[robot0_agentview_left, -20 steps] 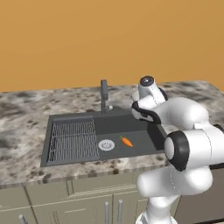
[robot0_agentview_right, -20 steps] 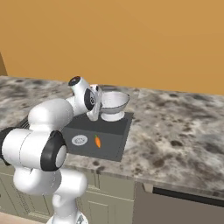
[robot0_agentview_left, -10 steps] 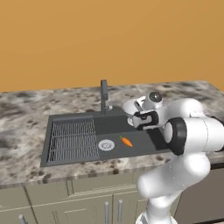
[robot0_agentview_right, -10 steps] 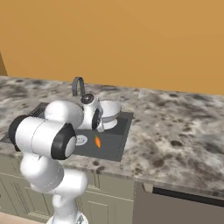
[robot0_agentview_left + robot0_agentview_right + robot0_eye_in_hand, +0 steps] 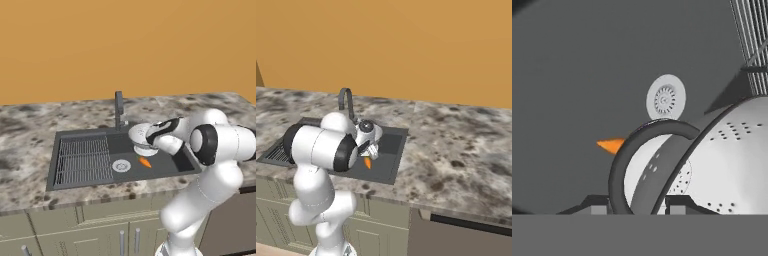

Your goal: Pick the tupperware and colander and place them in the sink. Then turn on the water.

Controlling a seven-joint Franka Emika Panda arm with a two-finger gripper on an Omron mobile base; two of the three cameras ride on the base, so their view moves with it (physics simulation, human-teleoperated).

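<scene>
gripper (image 5: pixel 150 141): jaws pinch the colander's rim
colander (image 5: pixel 140 135): white, perforated, tilted in the grip, hanging over the sink (image 5: pixel 90 134)
drain (image 5: pixel 666 97): beyond the fingertips, on the basin floor
carrot (image 5: pixel 145 162): just below the gripper

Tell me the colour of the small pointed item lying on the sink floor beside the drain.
Orange; the small pointed item shows best in the left base view.
</scene>
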